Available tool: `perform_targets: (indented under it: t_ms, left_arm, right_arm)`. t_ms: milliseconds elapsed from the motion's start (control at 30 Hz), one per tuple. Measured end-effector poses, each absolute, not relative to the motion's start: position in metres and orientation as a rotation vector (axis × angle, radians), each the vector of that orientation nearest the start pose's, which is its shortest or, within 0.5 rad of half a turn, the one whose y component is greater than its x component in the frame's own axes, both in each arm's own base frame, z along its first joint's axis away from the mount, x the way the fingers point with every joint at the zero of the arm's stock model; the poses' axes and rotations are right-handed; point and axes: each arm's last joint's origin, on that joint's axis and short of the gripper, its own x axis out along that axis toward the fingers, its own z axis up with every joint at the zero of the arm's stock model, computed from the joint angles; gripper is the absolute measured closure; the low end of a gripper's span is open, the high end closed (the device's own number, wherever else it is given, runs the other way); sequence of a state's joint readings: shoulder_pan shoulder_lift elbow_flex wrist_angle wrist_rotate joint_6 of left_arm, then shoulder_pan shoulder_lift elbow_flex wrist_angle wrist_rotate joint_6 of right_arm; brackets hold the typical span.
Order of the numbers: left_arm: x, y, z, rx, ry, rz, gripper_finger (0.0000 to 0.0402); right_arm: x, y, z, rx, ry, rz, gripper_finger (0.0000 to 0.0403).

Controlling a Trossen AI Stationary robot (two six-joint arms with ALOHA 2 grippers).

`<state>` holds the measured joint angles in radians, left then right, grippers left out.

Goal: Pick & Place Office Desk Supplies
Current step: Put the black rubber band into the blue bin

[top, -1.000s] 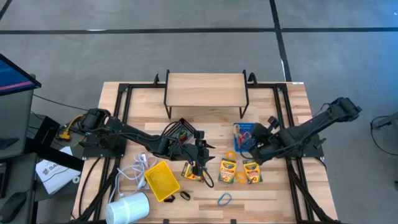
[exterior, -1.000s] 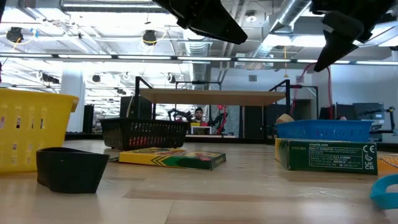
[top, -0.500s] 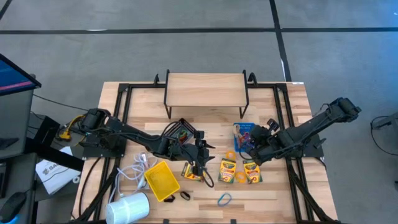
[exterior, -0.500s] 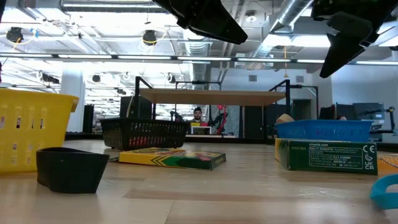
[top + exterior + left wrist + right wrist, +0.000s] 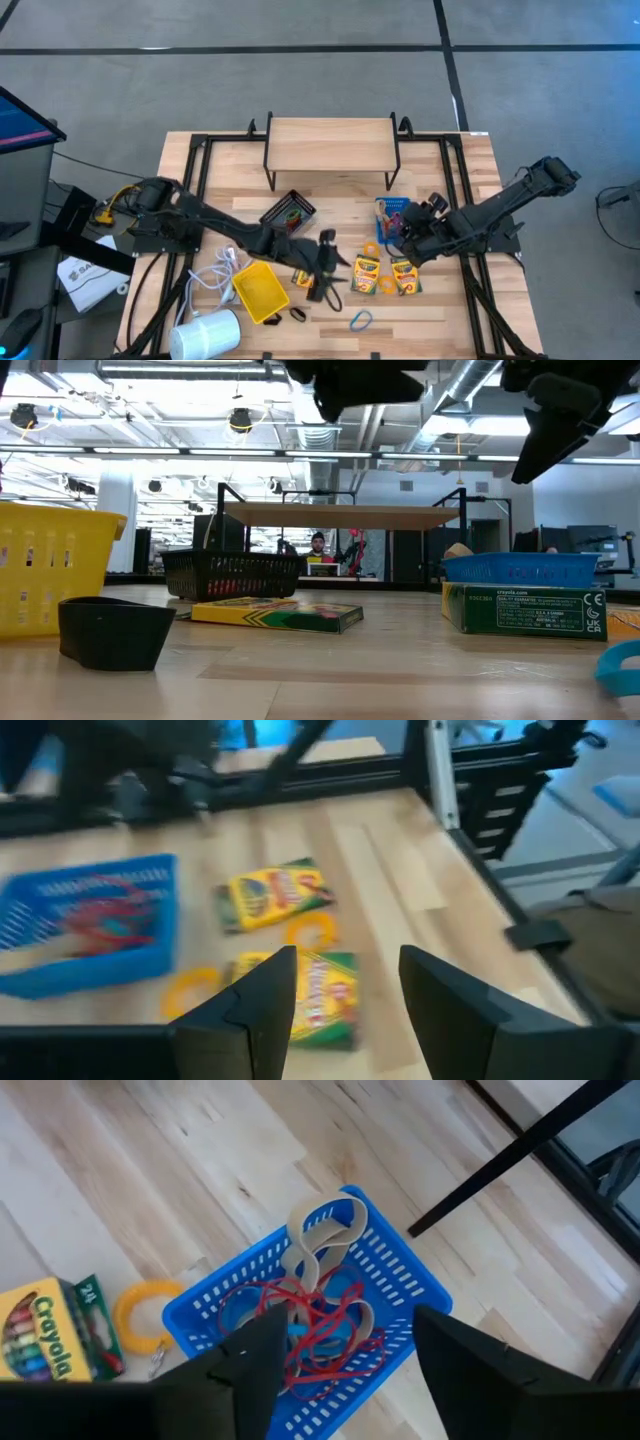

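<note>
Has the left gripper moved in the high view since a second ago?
Yes. The left gripper has shifted away from the black bin toward the table's front edge, now closer to the crayon boxes. Its jaws are open and empty.

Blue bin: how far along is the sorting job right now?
Done so far: the blue bin holds red, tan and blue rubber bands. In hand: nothing; the right pincer hangs open over that bin, and the left pincer is open above a crayon box. Left: crayon boxes, two yellow rings and a blue ring lie loose on the table.
</note>
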<state>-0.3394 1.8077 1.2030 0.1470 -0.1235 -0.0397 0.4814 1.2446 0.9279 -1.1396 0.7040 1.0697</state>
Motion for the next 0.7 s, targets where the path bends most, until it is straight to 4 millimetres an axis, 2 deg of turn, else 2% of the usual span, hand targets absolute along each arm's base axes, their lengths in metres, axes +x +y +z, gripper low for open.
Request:
perform_targets:
  t_ms: [133,233,333,500,700]
  left_arm:
    - [0.386,-0.161,0.199,0.033,0.454,-0.255,0.023]
    - [0.386,-0.178,0.186,-0.024,0.464,-0.28,0.023]
    - [0.386,-0.189,0.183,-0.105,0.473,-0.278,0.023]
    - [0.395,-0.195,0.178,-0.298,0.493,-0.192,0.023]
    - [0.422,-0.209,0.169,-0.366,0.574,-0.151,0.023]
  right_arm:
    - [0.182,0.079,0.245,0.119,0.914,-0.726,0.0187]
    - [0.181,0.083,0.245,0.123,0.907,-0.714,0.019]
    - [0.18,0.085,0.245,0.129,0.895,-0.711,0.0194]
    - [0.181,0.088,0.246,0.12,0.845,-0.708,0.0199]
    - [0.18,0.088,0.246,0.097,0.854,-0.702,0.0198]
